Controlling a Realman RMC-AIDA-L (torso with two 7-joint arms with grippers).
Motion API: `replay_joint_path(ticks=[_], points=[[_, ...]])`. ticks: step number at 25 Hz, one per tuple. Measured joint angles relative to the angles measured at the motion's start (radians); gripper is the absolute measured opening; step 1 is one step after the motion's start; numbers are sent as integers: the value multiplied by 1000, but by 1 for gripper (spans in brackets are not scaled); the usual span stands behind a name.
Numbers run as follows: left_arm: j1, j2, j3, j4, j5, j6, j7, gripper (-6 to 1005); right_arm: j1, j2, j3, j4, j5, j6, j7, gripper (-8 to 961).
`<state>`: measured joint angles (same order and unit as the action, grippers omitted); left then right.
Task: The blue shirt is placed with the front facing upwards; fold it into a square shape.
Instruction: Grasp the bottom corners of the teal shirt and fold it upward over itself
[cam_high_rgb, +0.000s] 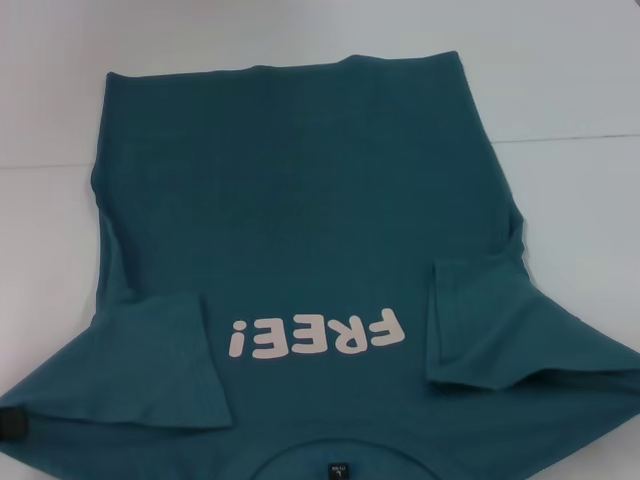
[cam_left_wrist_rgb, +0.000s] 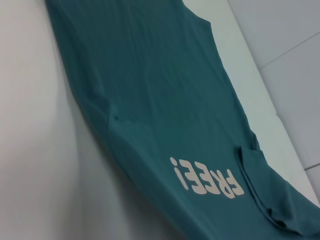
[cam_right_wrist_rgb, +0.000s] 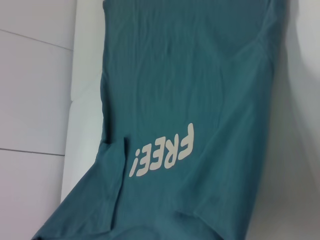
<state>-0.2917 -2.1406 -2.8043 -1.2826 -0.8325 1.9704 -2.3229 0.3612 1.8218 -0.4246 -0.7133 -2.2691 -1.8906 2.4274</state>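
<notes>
Blue shirt (cam_high_rgb: 300, 200) spread front-up on the white table (cam_high_rgb: 560, 60), neck label (cam_high_rgb: 337, 470) at the near edge, both sleeves folded inward either side of the white "FREE!" print (cam_high_rgb: 316, 336). Only the tip of one gripper in view, so grasp state impossible to tell.

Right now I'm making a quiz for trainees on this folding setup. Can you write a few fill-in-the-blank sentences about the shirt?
1. The white print on the shirt reads ____.
2. Both sleeves are folded ____ over the body.
3. In the head view, the collar lies at the edge ____ to the robot.
4. The table under it is ____ in colour.

Missing words: FREE!; inward; nearest; white
</notes>
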Motion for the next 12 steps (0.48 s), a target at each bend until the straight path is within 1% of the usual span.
replay_joint_path(ticks=[3,7,12], points=[[17,-9,2,-34,0,12,-11,29,-12,-1,1,0,-1,-2,7,10],[32,-19,3,-49,-1,30,-18,29,-28,-1,2,0,-3,-14,13,9],[41,-22,0,-41,-13,31,-13,29,-41,1,19,4,0,-24,14,9]])
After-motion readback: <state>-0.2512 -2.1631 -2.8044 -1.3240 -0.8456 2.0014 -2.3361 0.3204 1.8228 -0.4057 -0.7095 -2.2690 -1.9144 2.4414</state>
